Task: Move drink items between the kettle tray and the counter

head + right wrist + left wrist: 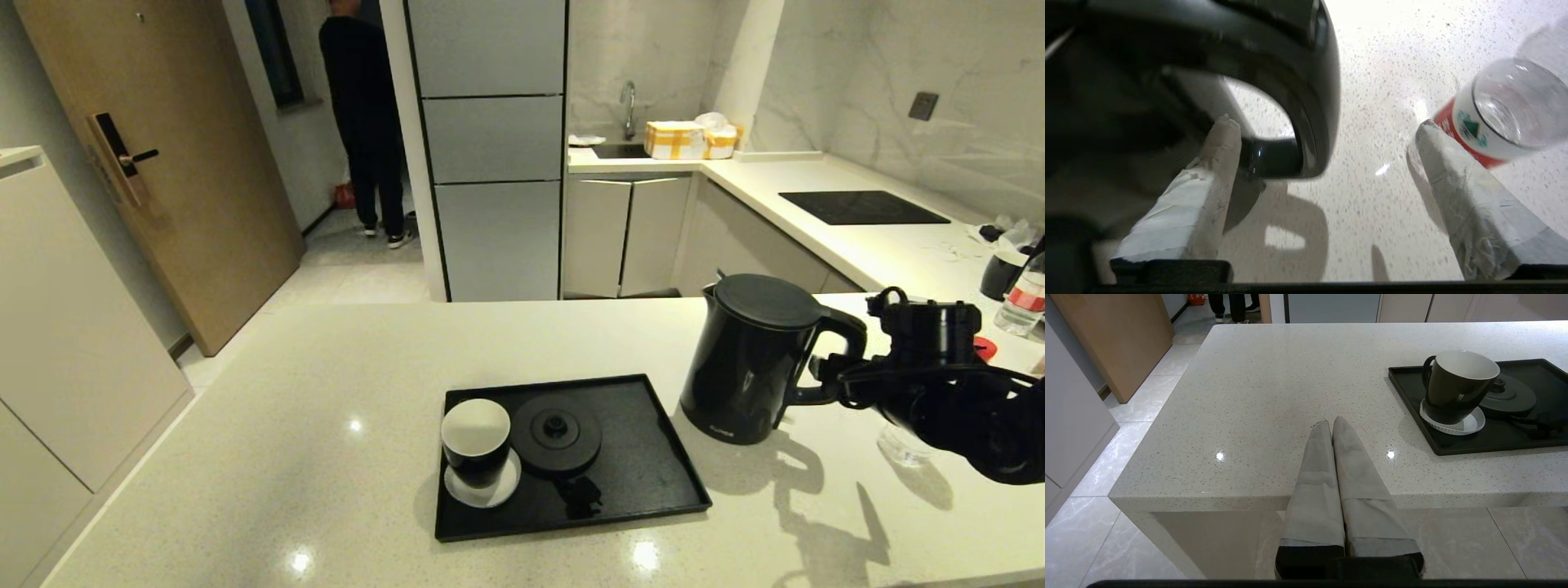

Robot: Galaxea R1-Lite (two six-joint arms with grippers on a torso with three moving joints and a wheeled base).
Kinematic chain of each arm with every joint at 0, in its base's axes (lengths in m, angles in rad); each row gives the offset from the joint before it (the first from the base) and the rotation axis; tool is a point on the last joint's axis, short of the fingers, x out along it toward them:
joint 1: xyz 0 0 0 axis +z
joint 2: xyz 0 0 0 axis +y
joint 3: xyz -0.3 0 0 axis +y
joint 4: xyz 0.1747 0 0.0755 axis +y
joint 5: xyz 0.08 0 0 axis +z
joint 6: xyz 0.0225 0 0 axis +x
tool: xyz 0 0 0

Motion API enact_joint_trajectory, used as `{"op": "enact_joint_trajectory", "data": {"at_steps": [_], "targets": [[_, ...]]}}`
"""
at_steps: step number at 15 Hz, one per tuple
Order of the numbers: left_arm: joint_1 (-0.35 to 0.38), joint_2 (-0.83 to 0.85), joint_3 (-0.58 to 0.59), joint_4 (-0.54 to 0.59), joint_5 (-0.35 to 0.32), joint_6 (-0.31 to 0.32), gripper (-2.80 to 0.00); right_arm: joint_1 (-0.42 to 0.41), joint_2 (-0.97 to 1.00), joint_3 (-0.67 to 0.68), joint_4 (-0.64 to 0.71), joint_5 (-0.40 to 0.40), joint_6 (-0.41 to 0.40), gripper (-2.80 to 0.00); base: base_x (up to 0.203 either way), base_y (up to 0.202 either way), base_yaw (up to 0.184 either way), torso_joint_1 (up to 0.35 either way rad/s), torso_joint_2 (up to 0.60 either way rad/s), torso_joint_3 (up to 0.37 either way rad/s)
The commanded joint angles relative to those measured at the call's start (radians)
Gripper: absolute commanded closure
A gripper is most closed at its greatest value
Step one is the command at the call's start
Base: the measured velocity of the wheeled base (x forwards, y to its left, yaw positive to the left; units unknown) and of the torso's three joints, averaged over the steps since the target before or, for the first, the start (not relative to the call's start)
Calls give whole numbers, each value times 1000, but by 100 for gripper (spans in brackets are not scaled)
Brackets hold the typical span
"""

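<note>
Right now my right gripper [1323, 151] sits at the electric kettle's [751, 359] loop handle [1306, 102], with its fingers spread wide and holding nothing. One taped finger [1208, 179] pokes into the handle's opening, its tip just beside the lower curve of the loop; whether it touches, I cannot tell. The other finger [1466, 200] stands well clear on the outer side, so the handle's bar lies between the two without being clamped.

That kettle stands upright on the cream counter [326, 408], lid on, just beside the right edge of the kettle tray [645, 482] and off it. On the tray, the round kettle base disc [557, 434] lies bare near the middle, and a dark cup [476, 441] with a white inside rests on a small white saucer [483, 488] touching the disc's left side.

From my right wrist, a clear water bottle [1506, 114] with a red-and-white label shows close by the outer finger, low over the counter. From the head view another bottle [1027, 300] stands further back near the counter's right edge.

My left gripper [1331, 428] hangs over the counter's near-left part, well apart from the tray, its two fingers pressed together and empty.
</note>
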Motion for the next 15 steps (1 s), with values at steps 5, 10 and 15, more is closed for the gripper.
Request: {"op": "enact_joint_trajectory", "data": {"at_steps": [5,10,15], "targets": [[0,0,1,-1,0,0,0,1,-280,138,35,55,0,-280,0,0,0,0,0,0],[0,0,0,0,0,1,0,0,-741,153,377,91,1,-280,0,0,0,0,0,0],[0,0,-1,-1,0,-1,0,3,-1099,-98,1018,85,74,0,0,0,0,0,0,0]]}}
